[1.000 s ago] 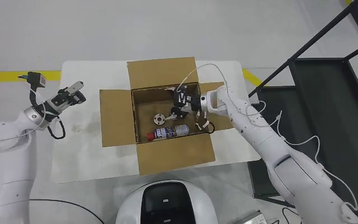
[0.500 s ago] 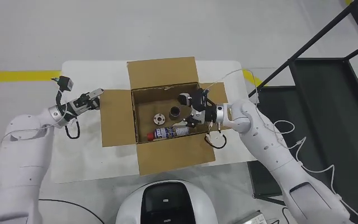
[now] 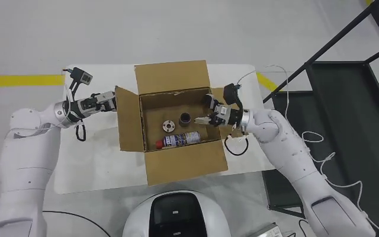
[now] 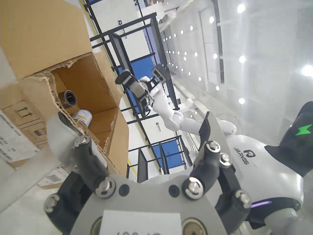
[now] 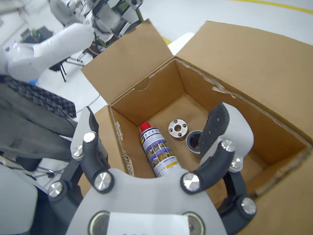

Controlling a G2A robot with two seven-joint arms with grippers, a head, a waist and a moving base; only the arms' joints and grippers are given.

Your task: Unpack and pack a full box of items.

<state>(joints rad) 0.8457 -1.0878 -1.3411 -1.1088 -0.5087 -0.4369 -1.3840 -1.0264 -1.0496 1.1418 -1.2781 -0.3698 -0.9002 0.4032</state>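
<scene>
An open cardboard box (image 3: pixel 186 161) sits mid-table. On its floor lie a spray can (image 3: pixel 182 139) with a red cap, a metal flange (image 3: pixel 168 125) and a black cylinder (image 3: pixel 185 118). The box's left flap (image 3: pixel 127 121) is tilted partway up, and my left gripper (image 3: pixel 109 101) is open at its outer edge, one finger (image 4: pixel 61 128) against the torn cardboard. My right gripper (image 3: pixel 208 115) hangs open over the box's right rim, nothing between its fingers. The right wrist view looks down on the can (image 5: pixel 159 150), flange (image 5: pixel 178 128) and cylinder (image 5: pixel 193 143).
The white table (image 3: pixel 89 154) has bare room at its front left. A black metal rack (image 3: pixel 331 89) stands to the right of the table. A black cable (image 3: pixel 234 145) loops beside the box's right flap.
My left gripper moved in to the box and the left flap went from lying flat to tilted partway up. My right gripper drew back from inside the box to its right rim.
</scene>
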